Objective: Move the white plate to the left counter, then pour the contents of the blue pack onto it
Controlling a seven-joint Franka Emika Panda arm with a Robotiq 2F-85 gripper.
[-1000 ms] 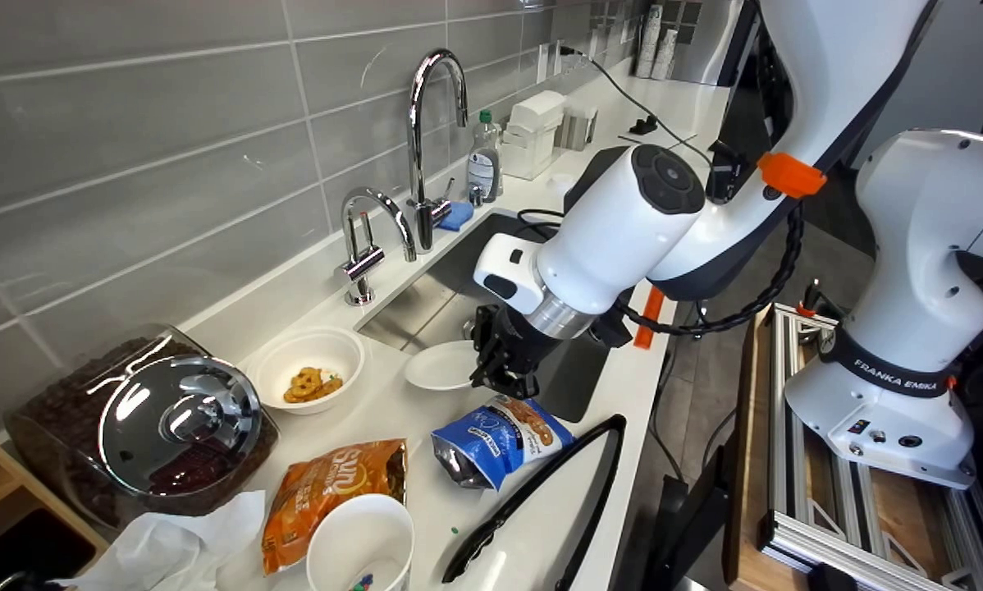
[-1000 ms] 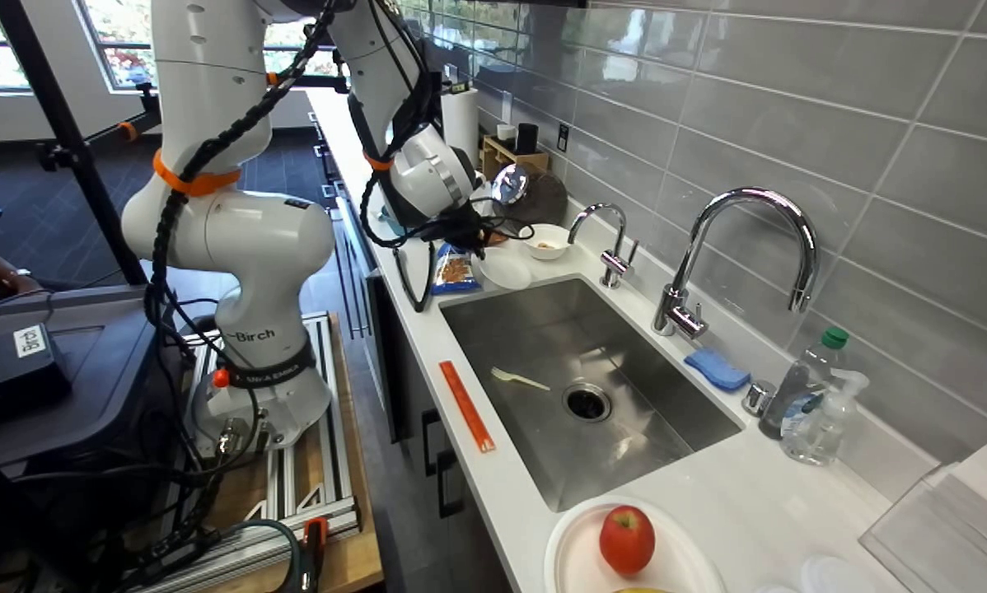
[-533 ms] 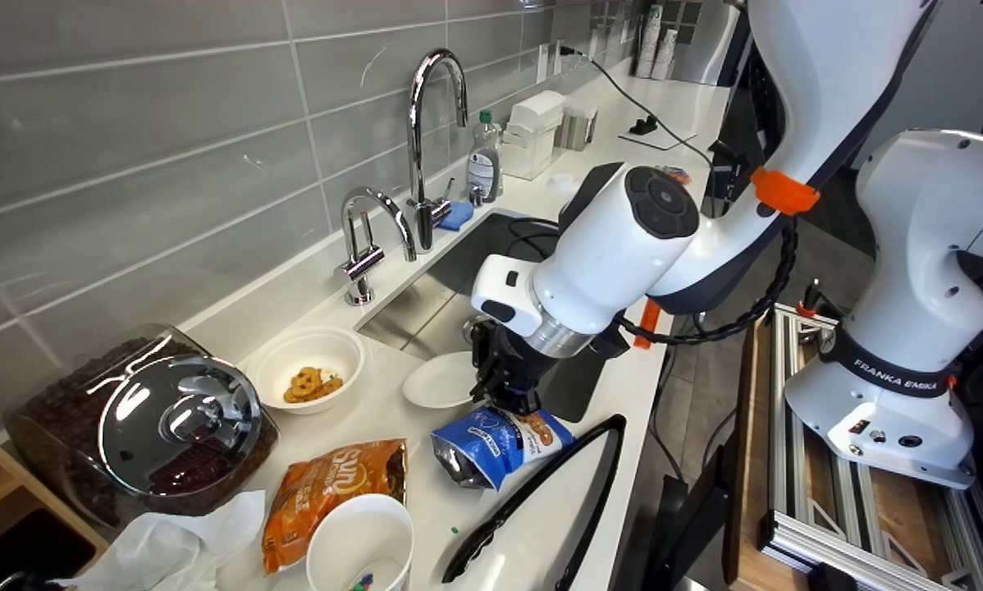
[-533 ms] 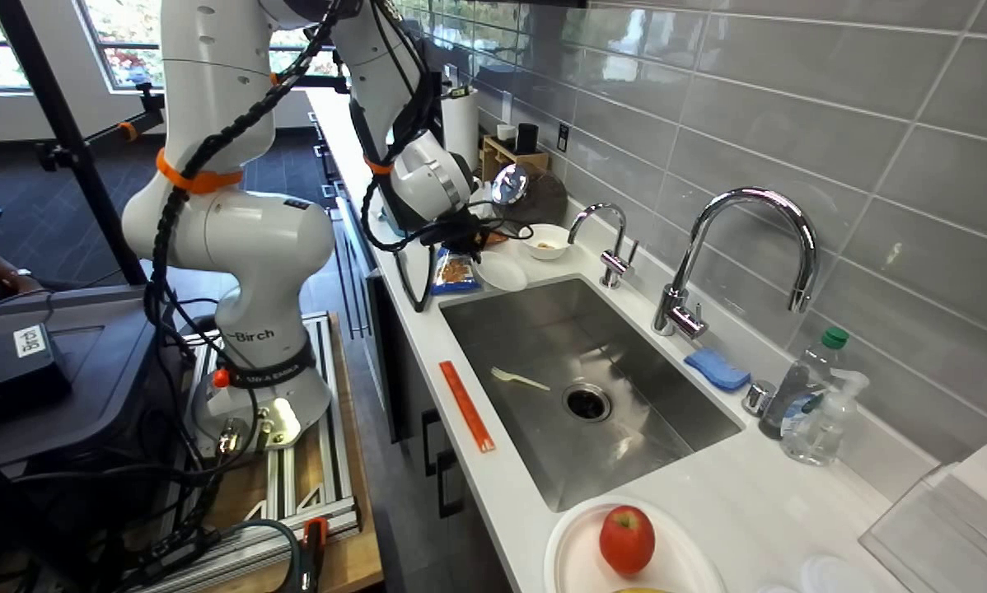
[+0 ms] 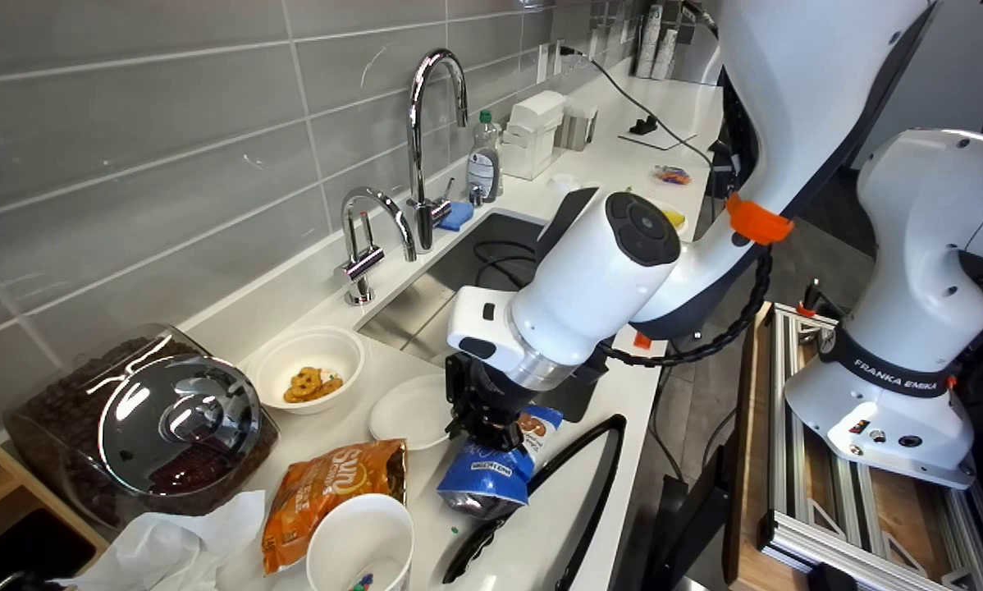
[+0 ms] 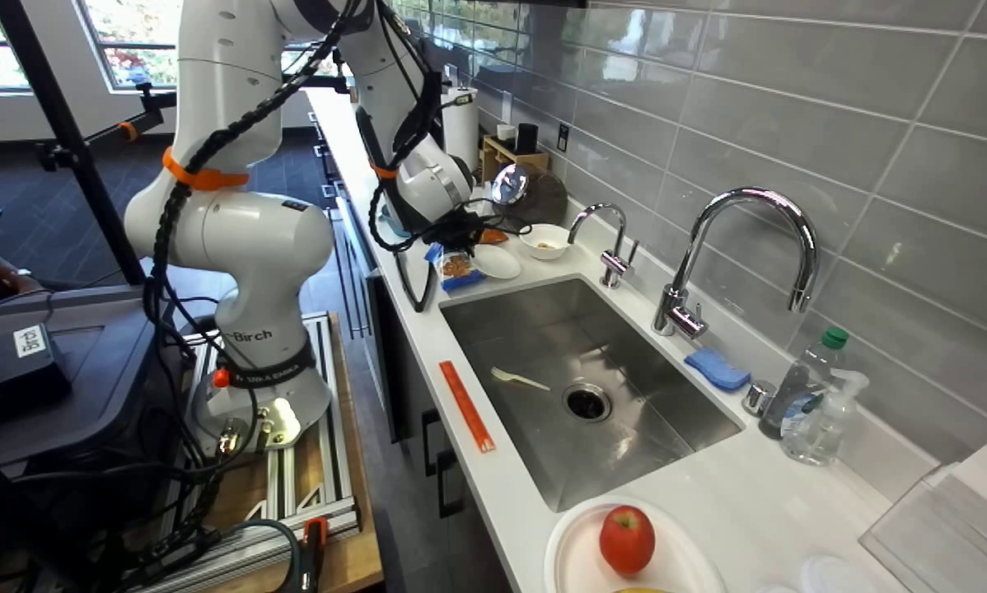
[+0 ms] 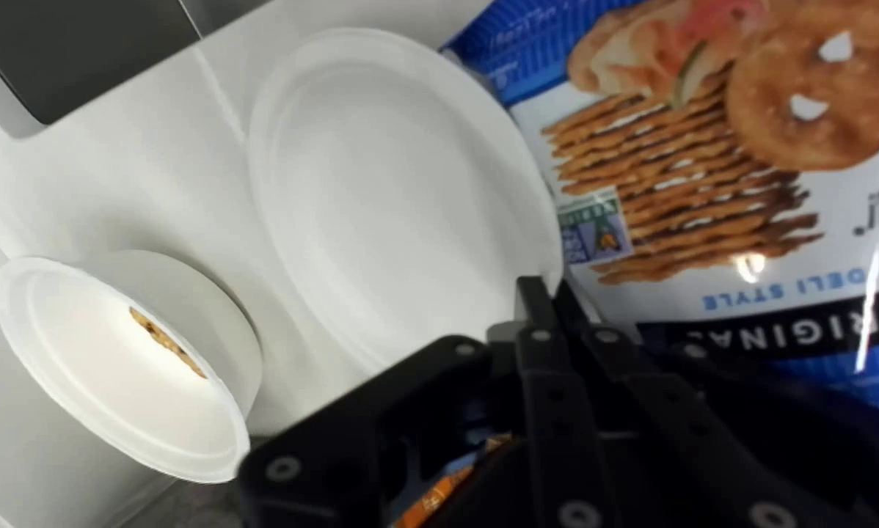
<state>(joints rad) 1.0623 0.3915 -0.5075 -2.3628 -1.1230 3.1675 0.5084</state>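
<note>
The white plate (image 5: pixel 409 410) is a shallow round dish at the back end of the counter near the sink, also seen in an exterior view (image 6: pixel 498 262). My gripper (image 7: pixel 553 290) is shut on its rim, one finger inside the plate and one outside. Right against the outer finger side lies the blue pack (image 7: pixel 704 213), its printed face up; in an exterior view the gripper (image 5: pixel 496 435) hides part of the pack (image 5: pixel 487 480). The pack looks shifted from contact with gripper or plate. The left counter (image 5: pixel 430 492) spreads off-white beneath them.
A white bowl (image 5: pixel 266 365) with pretzels stands near the plate. Towards the jar (image 5: pixel 65 427) lie an orange snack bag (image 5: pixel 327 484) and a white cup (image 5: pixel 360 533). Black curved tongs (image 5: pixel 619 435) lie beside the pack. The steel sink (image 6: pixel 576 362) borders this counter.
My gripper and the plate have moved together away from the sink, over the counter. The blue pack has turned and slid slightly with that motion. Bowl, orange bag and cup stayed put.
</note>
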